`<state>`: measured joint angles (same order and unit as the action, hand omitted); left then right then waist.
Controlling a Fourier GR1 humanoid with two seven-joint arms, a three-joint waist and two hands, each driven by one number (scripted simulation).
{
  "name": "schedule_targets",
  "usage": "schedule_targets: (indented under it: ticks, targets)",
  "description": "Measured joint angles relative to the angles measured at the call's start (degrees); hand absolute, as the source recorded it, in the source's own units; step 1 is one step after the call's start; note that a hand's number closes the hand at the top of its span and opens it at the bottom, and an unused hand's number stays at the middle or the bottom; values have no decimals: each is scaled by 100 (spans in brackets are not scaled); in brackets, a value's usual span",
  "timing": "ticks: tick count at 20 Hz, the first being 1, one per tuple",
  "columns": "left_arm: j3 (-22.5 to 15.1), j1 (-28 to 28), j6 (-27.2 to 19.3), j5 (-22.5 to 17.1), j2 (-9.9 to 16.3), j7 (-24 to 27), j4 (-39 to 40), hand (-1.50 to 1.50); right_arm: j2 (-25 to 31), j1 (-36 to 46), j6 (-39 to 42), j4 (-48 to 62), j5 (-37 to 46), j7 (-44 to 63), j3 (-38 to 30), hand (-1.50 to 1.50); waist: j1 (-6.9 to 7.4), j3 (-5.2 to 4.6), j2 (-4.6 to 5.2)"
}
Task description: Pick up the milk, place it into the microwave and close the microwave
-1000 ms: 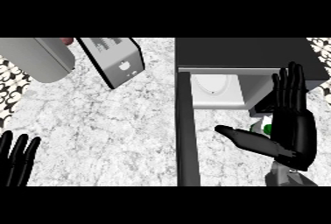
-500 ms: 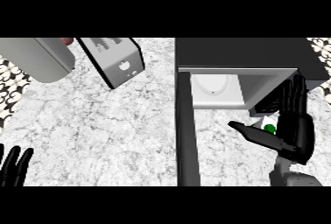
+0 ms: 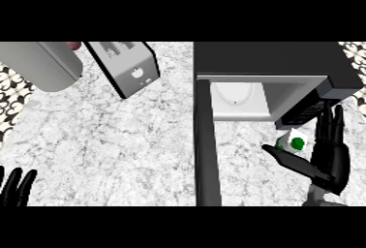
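Observation:
The milk point(image 3: 294, 143) is a small white carton with a green mark, standing on the counter just below the microwave's right front corner. My right hand point(image 3: 330, 163) is beside it at the right, fingers straight and pointing up, thumb stretched under the carton's left side; the carton sits in the gap between them. The microwave point(image 3: 271, 60) is a black box at the upper right with a white cavity point(image 3: 239, 99). Its open door point(image 3: 206, 155) runs down the view as a dark strip. My left hand point(image 3: 16, 186) rests open at the lower left edge.
A silver toaster-like appliance point(image 3: 129, 68) stands tilted at the upper left, next to a grey box point(image 3: 39, 65). A patterned wall or edge point(image 3: 10, 104) borders the marble counter point(image 3: 107, 145) on the left.
My right hand has sunk lower and drawn back toward the lower right, uncovering more of the milk carton. The left hand has slid down to the lower edge.

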<state>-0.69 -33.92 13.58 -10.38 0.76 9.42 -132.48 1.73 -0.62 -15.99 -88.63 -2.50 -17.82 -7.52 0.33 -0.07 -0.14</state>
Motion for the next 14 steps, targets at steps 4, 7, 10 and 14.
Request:
schedule_targets:
  ticks: [4,7,10,14]
  targets:
    - [-46,-27,-11,19,-19,53,9,-150,44,-133,173,417,-144,-392,-176,-150,-2,4,6]
    - [-54,-130,28,-2,8,118,-26,-150,166,-34,391,931,-295,-673,-359,-150,6,8,9]
    - [-8,-100,96,-62,-9,122,44,-150,264,33,545,1330,-328,-970,-452,-150,4,7,10]
    - [42,-271,180,-123,-18,113,-93,-150,345,123,696,1837,-287,-1388,-489,-150,10,10,11]
